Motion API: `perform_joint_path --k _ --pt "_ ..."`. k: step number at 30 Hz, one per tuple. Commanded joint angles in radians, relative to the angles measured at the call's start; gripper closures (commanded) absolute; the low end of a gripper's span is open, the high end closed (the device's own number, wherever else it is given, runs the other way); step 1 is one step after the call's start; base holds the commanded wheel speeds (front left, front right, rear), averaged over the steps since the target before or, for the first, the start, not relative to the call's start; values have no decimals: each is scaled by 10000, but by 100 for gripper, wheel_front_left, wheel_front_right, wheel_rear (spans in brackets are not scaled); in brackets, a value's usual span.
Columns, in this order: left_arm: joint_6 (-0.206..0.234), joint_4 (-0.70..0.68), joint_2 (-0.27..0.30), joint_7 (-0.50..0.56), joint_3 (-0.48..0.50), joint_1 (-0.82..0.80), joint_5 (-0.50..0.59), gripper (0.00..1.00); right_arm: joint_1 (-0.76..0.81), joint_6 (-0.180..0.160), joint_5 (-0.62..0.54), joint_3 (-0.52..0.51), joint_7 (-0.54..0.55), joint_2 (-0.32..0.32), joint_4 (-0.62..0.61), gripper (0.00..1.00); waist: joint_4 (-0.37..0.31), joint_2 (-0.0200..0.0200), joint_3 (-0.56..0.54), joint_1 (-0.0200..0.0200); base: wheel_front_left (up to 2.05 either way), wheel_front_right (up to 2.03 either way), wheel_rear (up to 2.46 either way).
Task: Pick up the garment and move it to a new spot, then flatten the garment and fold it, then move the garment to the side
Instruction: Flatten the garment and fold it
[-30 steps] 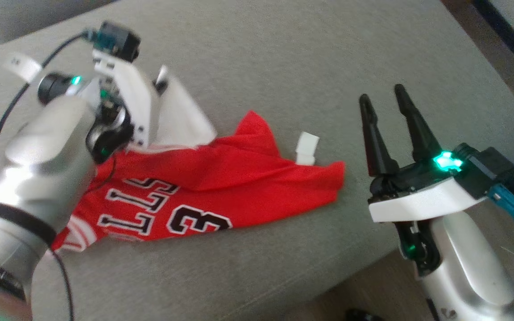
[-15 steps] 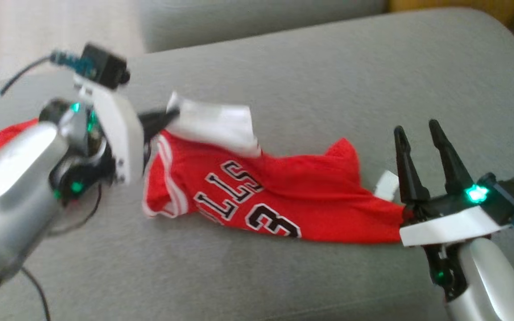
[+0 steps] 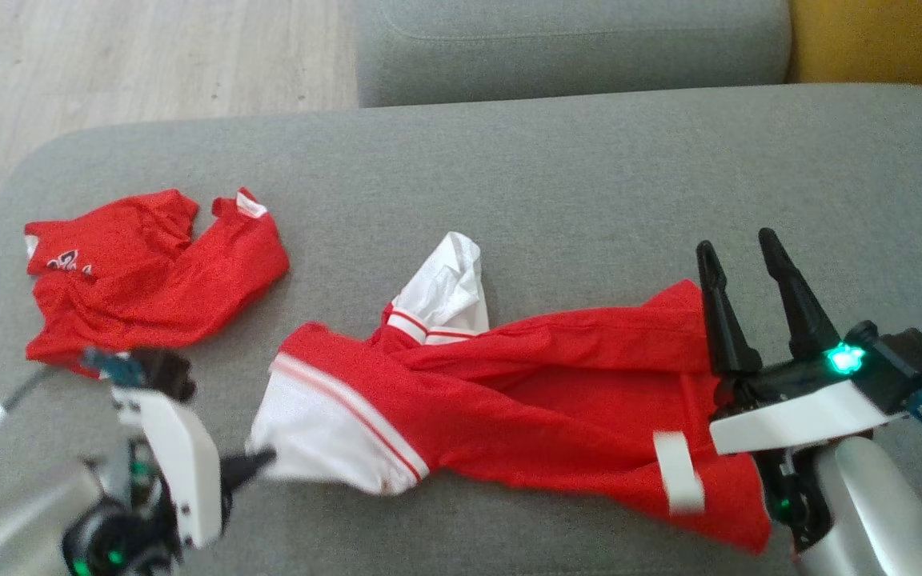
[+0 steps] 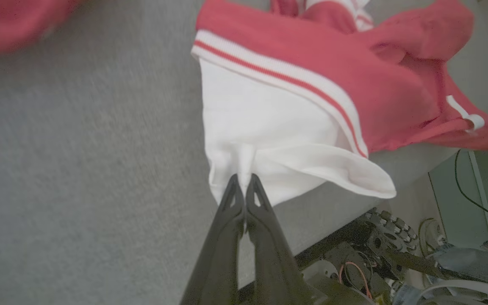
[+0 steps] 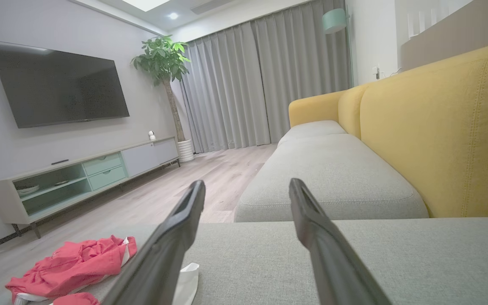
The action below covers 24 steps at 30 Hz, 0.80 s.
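The garment [image 3: 541, 392], a red jersey with white trim and a white lining, lies crumpled and stretched across the grey sofa cushion [image 3: 509, 176]. My left gripper [image 3: 265, 458] is at the lower left, shut on the white edge of the garment [image 4: 269, 110]; in the left wrist view its fingertips [image 4: 242, 180] pinch a fold of white cloth. My right gripper [image 3: 737, 244] stands open above the garment's right end with nothing between its fingers [image 5: 246, 186]. A white bit of the garment [image 5: 187, 279] peeks up below them.
A second red garment [image 3: 141, 272] lies bunched at the cushion's far left, also low in the right wrist view [image 5: 70, 267]. Another grey cushion [image 3: 573, 48] and a yellow backrest [image 5: 439, 127] lie beyond. The cushion's near edge [image 4: 396, 165] is close to my left gripper.
The head view has swung round. My left gripper has drawn the white edge towards the cushion's near side, and the jersey's lettering has turned out of sight. The right gripper stays open.
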Motion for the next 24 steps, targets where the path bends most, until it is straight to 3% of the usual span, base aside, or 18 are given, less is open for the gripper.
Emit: perform_joint_path --k 1,4,5,6,13,18,21,24 --pt "28 48 222 -103 408 -253 -133 100 -285 -7 -15 254 -92 -143 -290 0 -65 0 52 1 0 0 0" --pt "9 713 -21 -73 248 169 -365 100 -344 -7 48 345 -92 -176 -229 0 -198 0 111 1 0 0 0" --pt "16 970 -95 -88 236 235 -412 78 -358 -7 67 349 -92 -189 -211 0 -247 0 121 1 0 0 0" --pt "31 1221 -168 -116 262 282 -491 0 -371 -7 82 349 -92 -201 -201 0 -297 0 133 1 0 0 0" --pt "-201 1430 -57 -795 769 -465 -174 0 -417 -7 64 274 -92 -271 -243 0 -618 0 191 1 0 0 0" --pt "307 323 242 -1104 1236 -1442 345 0 -403 -7 47 245 -92 -277 -289 0 -871 0 191 1 0 0 0" --pt "640 63 -208 -611 1181 -2054 437 0 -499 -7 75 303 -92 -238 -334 0 -1157 0 400 1 0 0 0" --pt "662 634 -750 71 968 -2599 457 0 -646 -7 107 367 -92 -194 -406 0 -1434 0 696 1 0 0 0"
